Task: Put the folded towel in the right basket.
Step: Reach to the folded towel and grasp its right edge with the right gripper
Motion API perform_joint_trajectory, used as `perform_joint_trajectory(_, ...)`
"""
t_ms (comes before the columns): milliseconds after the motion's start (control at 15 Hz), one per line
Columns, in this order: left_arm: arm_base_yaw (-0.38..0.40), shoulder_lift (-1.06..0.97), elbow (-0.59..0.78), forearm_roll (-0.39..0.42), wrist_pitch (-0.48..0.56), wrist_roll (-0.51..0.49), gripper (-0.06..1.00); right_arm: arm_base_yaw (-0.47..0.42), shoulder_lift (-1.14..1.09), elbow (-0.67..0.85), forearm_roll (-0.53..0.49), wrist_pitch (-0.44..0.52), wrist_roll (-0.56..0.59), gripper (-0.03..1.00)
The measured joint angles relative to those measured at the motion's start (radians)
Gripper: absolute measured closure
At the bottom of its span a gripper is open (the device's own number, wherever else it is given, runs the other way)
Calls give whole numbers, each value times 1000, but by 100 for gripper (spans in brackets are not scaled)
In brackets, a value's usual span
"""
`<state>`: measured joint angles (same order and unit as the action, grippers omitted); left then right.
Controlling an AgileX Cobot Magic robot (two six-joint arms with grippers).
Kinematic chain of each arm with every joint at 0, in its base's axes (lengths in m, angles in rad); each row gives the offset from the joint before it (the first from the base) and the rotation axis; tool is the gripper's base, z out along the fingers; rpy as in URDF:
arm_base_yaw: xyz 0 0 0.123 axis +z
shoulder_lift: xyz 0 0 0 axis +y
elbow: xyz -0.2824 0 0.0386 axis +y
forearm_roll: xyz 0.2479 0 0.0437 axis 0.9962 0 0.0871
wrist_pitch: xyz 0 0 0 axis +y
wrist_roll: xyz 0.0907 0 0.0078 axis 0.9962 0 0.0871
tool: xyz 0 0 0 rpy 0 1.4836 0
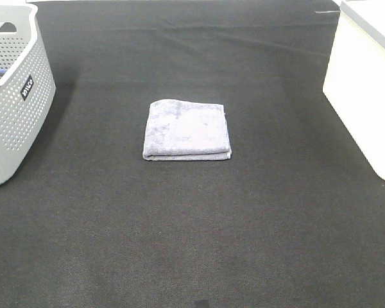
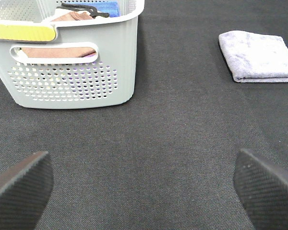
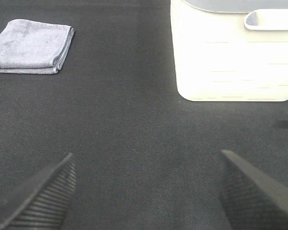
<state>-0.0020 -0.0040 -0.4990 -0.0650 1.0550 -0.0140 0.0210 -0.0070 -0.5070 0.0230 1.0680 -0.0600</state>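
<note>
**Towel at mid-surface; both pincers spread, holding nothing**

We record the folded lavender-grey towel (image 1: 187, 130) lying flat near the middle of the black woven-cloth surface (image 1: 192, 250). It is squared up and roughly rectangular. Its stacked layers show along the edge nearest the high camera. Nothing touches it.

The white smooth-walled plastic basket (image 1: 366, 96) stands at the right edge of the high view, well apart from the towel. The right wrist view shows a handle opening near its rim.

The grey perforated plastic basket (image 1: 13, 109) stands at the left edge, likewise well apart from the towel. In the left wrist view we see brown and blue cloth inside it and a black item on top that we cannot identify. A yellow strip lies along its rim.

Left pincer (image 2: 144, 186): spread wide, dark ribbed fingers over bare surface, nothing between them. The grey basket and the towel both lie ahead of it.

Right pincer (image 3: 146, 189): spread wide in the same way, nothing between its fingers. The towel and the white basket lie ahead of it.
</note>
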Motion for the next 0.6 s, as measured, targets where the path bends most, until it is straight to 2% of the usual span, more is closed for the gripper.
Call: perform_joint_trajectory(600, 0, 0, 0, 0, 0, 0, -2, 0, 0, 0, 0, 0, 0, 21)
